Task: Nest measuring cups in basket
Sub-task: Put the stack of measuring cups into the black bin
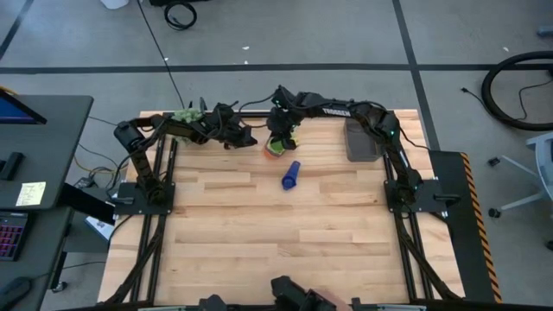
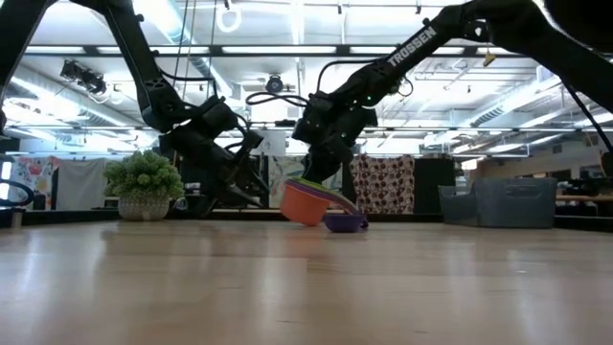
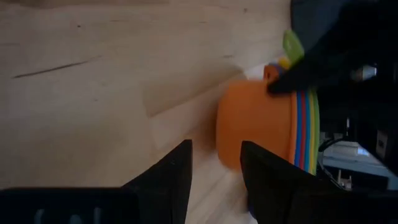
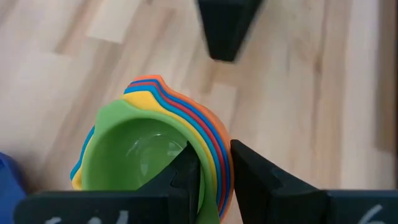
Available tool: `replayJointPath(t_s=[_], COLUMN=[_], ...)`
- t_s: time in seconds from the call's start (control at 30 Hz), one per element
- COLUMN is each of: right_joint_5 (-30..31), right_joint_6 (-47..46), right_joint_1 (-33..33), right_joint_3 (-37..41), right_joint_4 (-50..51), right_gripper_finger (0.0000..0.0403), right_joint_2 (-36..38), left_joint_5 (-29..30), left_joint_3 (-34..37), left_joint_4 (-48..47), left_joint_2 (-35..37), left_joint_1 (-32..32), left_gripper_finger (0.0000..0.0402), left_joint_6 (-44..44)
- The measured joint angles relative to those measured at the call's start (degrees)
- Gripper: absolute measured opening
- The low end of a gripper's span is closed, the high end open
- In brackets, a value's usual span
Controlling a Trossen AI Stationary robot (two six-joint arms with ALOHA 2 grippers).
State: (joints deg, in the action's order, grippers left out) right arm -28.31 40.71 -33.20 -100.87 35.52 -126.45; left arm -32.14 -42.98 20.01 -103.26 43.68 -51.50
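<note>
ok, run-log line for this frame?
right gripper: shut on nested stack of plastic measuring cups rim, tilted | left gripper: open beside | dark blue cup: loose | grey basket: apart

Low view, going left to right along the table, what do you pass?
Fuzzy green plant → left gripper → orange stack of nested measuring cups → lone dark blue cup → grey basket.

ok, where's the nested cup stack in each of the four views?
High: nested cup stack at table's far edge, centre, under right gripper.
Low: centre, tilted.
Left wrist: right of centre, orange side.
Right wrist: lower left, green bowl.
Shared landmark: loose blue cup beside it.
</note>
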Motion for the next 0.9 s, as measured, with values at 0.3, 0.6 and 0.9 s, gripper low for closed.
replayJointPath(t_s=[0.3, 0.6, 0.9], right_joint_5=[6.2, 8.5, 9.2], right_joint_6=[-3.8, -10.3, -10.3], right_joint_1=[-0.4, -0.6, -0.6], right_joint_3=[-2.3, -2.3, -2.3], right_joint_4=[4.4, 5.0, 5.2], right_gripper_finger=[0.0083, 0.0075, 0.0075], right_joint_2=[0.0, 0.0, 0.0], left_joint_5=[-0.2, -0.2, -0.1], left_joint_3=[0.0, 0.0, 0.0], left_joint_4=[0.0, 0.0, 0.0], left_joint_2=[0.0, 0.0, 0.0], left_joint_1=[0.0, 0.0, 0.0], left_gripper_finger=[0.0141, 0.0141, 0.0141], left_joint_6=[0.3, 0.3, 0.2])
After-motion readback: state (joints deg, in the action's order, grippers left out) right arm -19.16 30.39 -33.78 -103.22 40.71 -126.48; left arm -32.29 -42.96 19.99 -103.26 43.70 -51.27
